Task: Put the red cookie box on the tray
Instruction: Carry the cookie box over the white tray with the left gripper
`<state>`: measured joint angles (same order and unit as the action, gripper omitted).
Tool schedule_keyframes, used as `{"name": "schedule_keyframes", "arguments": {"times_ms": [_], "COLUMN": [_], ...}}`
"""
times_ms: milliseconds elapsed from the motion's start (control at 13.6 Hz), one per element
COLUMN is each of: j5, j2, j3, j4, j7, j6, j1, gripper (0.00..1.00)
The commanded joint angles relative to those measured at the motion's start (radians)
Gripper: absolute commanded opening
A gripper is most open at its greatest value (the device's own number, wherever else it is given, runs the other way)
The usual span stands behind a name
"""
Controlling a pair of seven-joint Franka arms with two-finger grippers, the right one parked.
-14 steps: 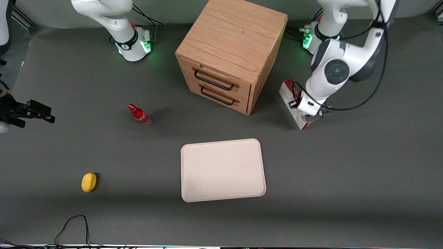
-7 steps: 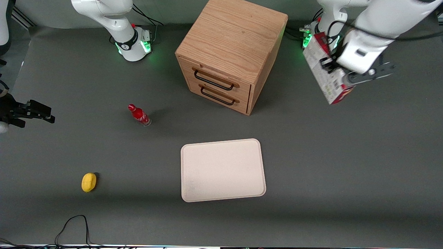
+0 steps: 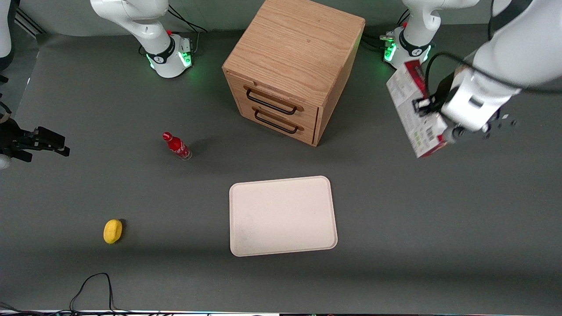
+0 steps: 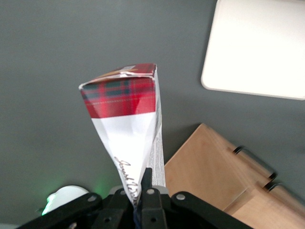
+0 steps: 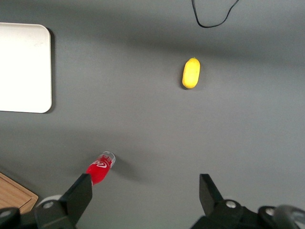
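Note:
My left gripper (image 3: 432, 118) is shut on the red cookie box (image 3: 413, 115), a long thin carton with a white printed face, and holds it tilted in the air toward the working arm's end of the table, beside the wooden cabinet. In the left wrist view the red cookie box (image 4: 128, 124) rises from the gripper (image 4: 143, 193), its tartan end uppermost. The cream tray (image 3: 283, 215) lies flat on the table nearer the front camera, in front of the cabinet, with nothing on it; a corner of the tray (image 4: 257, 45) shows in the left wrist view.
A wooden two-drawer cabinet (image 3: 294, 68) stands at the table's middle, farther from the camera than the tray. A small red bottle (image 3: 177, 146) and a yellow lemon-like object (image 3: 113, 231) lie toward the parked arm's end. A black cable (image 3: 94, 283) trails at the front edge.
The gripper lifted the cookie box off the table beside the cabinet, carried it up and away from the camera, then came back nearer, the box still in its grip.

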<state>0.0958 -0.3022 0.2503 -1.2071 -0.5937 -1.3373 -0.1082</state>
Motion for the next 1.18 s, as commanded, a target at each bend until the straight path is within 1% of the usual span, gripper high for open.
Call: {"name": "schedule_keyframes", "arguments": {"times_ms": [0,74,148,221,295,443,590,664,738,1107], "j5": [-0.049,-0.104,-0.132,-0.14,-0.14,-0.149,-0.204,-0.258,-0.292,-0.294], "j2": [-0.312,-0.377,-0.429,-0.486,-0.533,-0.601,-0.658,-0.685,-0.702,-0.749], "j3": [-0.002,-0.003,-0.005,-0.015,-0.047,-0.083,-0.088,-0.089,-0.089,-0.085], "j4": [0.335,0.351,0.351,0.351,0.354,0.351,0.348,0.35,0.35,0.337], "j7": [-0.133,-0.144,-0.165,-0.242,-0.268,-0.267,-0.253,-0.238,-0.203,-0.065], "j6": [-0.017,-0.09,-0.174,-0.268,-0.342,-0.446,-0.525,-0.542,-0.56,-0.611], "j1": [-0.131,-0.175,-0.215,-0.26,-0.295,-0.327,-0.338,-0.361,-0.369,-0.372], "gripper": [0.0,0.0,0.0,0.0,0.0,0.0,0.0,0.0,0.0,0.0]}}
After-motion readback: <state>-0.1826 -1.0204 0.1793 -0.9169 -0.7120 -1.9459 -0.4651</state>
